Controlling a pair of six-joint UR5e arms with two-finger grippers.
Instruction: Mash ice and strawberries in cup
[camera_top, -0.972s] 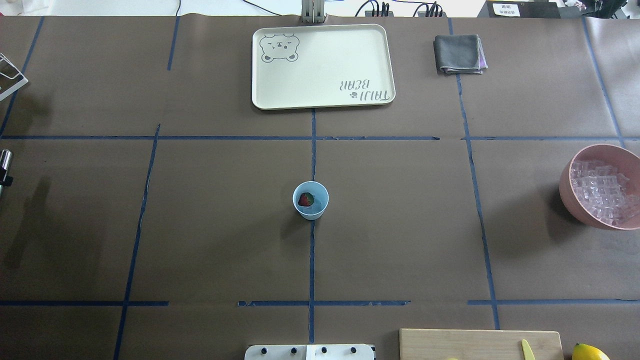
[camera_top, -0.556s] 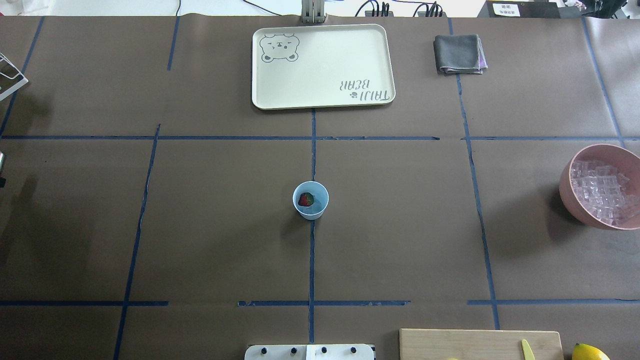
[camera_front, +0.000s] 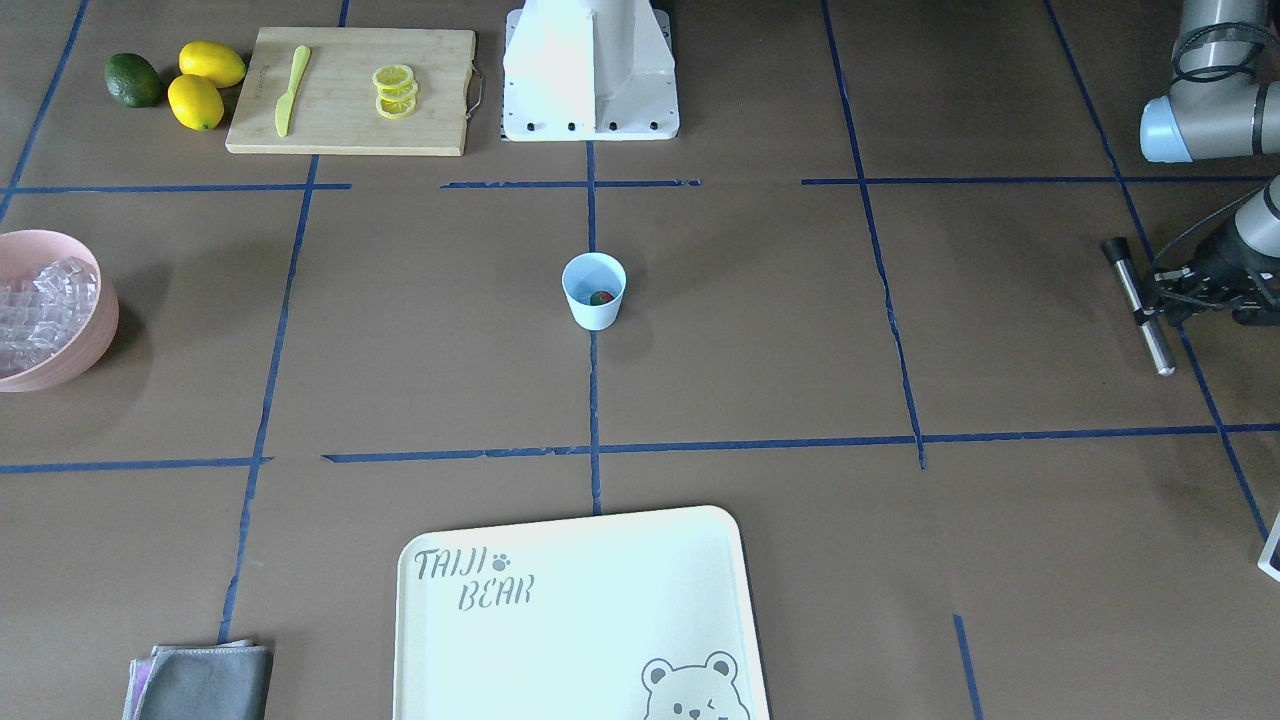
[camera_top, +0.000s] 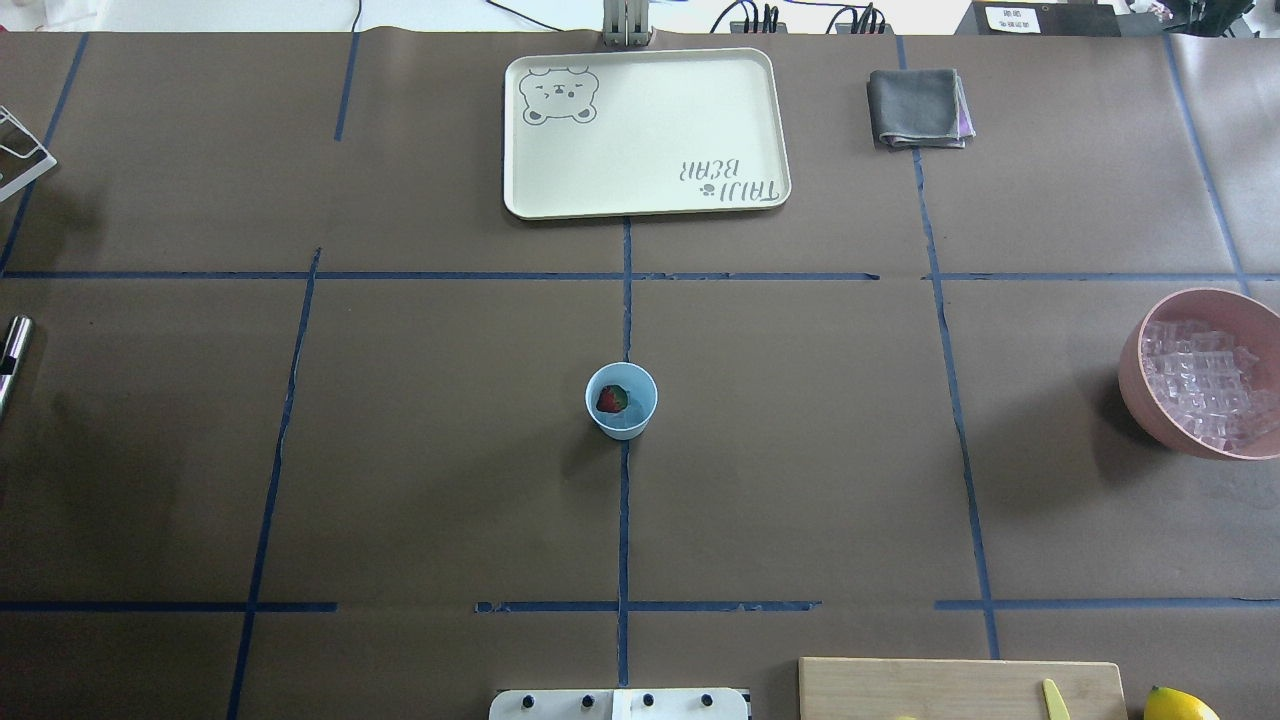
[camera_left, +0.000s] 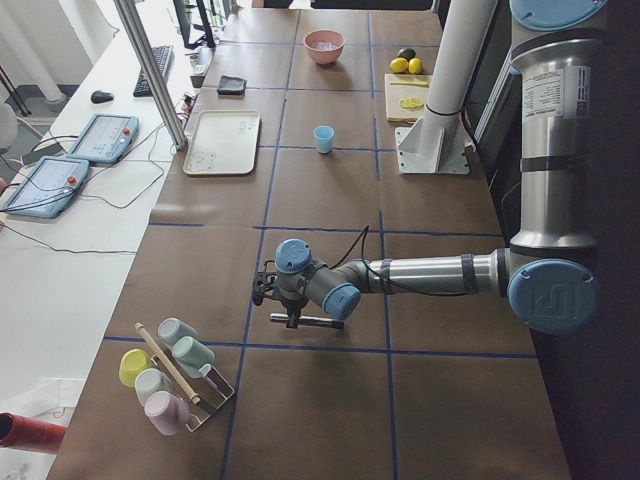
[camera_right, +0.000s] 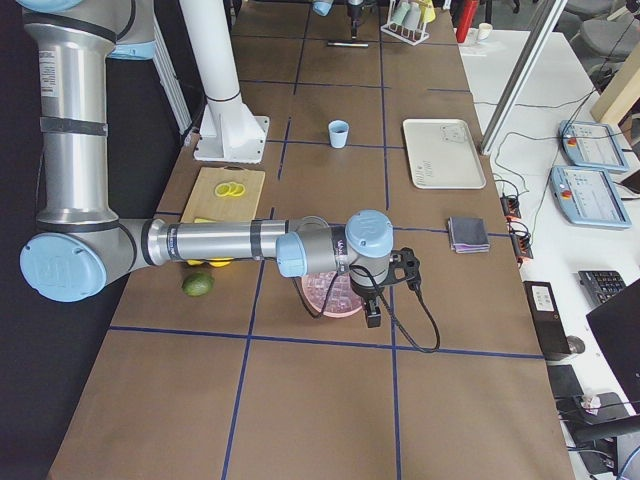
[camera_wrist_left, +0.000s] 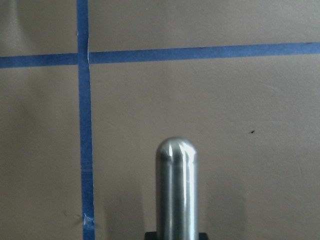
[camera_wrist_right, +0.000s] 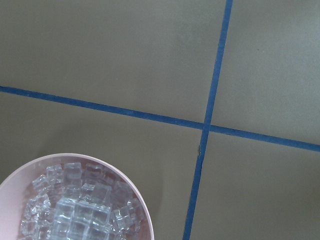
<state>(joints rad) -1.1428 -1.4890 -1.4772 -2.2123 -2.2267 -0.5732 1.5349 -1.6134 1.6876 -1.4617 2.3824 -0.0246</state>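
At desk centre your cup (camera_top: 621, 400) stands with the strawberry (camera_top: 609, 400) inside; ice (camera_top: 1200, 385) fills the pink bowl (camera_top: 1135, 372) at 3 o'clock. Far out at 9 o'clock the left jaws are opening around a steel rod (camera_front: 1138, 305) lying 12-to-6; how far the right jaws are open, you cannot tell

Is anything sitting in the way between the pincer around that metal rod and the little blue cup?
Nothing visible does. The left pincer, opening around the metal rod, is off to one side, and only bare brown table with blue tape lines lies between it and the cup holding the strawberry.
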